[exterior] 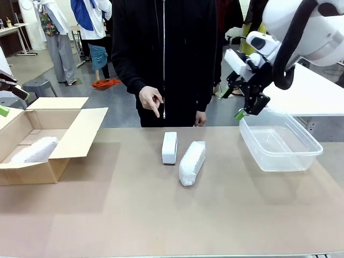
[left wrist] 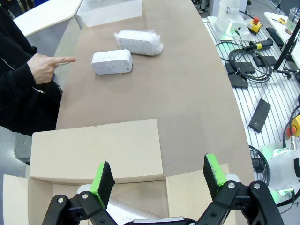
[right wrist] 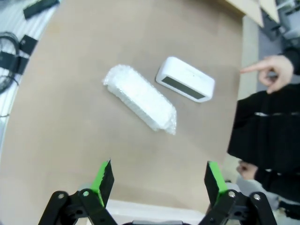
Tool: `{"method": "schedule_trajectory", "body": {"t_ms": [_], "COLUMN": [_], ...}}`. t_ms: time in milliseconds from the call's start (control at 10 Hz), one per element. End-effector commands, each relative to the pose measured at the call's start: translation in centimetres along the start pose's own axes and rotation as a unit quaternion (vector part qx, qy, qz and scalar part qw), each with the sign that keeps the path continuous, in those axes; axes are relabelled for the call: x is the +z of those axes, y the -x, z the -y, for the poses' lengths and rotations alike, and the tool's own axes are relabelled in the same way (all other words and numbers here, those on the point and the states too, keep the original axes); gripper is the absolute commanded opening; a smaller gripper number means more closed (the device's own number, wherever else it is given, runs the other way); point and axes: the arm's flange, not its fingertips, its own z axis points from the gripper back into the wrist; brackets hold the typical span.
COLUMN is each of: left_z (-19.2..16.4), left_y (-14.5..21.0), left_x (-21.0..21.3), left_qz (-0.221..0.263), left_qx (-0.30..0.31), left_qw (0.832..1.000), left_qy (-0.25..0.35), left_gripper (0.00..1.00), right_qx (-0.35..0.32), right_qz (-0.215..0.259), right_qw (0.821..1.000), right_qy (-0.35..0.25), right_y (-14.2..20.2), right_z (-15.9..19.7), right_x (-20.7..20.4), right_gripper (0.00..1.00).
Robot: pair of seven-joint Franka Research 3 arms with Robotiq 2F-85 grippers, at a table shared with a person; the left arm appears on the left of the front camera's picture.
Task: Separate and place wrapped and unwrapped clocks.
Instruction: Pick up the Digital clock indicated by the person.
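Observation:
A bare white clock point(exterior: 170, 147) with a dark face point(right wrist: 185, 86) lies mid-table. Beside it lies a bubble-wrapped clock point(exterior: 192, 162), also seen in the wrist views point(right wrist: 140, 97) point(left wrist: 139, 41). Another wrapped bundle point(exterior: 35, 150) rests inside the open cardboard box point(exterior: 80, 129). My left gripper point(left wrist: 157, 174) hangs open and holds nothing above that box point(left wrist: 93, 150); it shows at the left edge of the front view point(exterior: 8, 101). Over the left edge of the clear plastic bin point(exterior: 279, 141), my right gripper point(exterior: 244, 112) point(right wrist: 158, 177) is open with nothing in it. The person's hand point(exterior: 152, 101) points down at the bare clock point(left wrist: 111, 62).
The person in black stands at the far edge behind the clocks. The box takes up the table's left end and the bin point(left wrist: 110, 10) its right end. Cables and gear lie on a rail point(left wrist: 253, 70) off the table's robot side.

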Motion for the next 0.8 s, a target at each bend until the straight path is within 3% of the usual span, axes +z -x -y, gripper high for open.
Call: {"method": "schedule_trajectory", "body": {"t_ms": [0,300,700], "left_z": [0.1,0.1,0.1], "left_y": [0.0,0.0,0.0], "left_x": [0.1,0.1,0.1], "left_qz": [0.003,0.003,0.003], "left_qx": [-0.008,-0.008,-0.008], "left_qw": [1.0,1.0,1.0], "left_qy": [0.002,0.002,0.002], "left_gripper": [1.0,1.0,1.0], "right_qx": [0.038,0.113,0.167], "right_qz": [-0.037,-0.07,-0.086], "right_qw": [0.999,0.99,0.98], "right_qy": [-0.011,-0.046,-0.062], "right_y": [-2.3,-6.7,-10.9], "right_z": [0.8,-0.1,-0.9], "right_x": [-0.6,-2.9,-6.9], "right_gripper": [1.0,1.0,1.0]}}
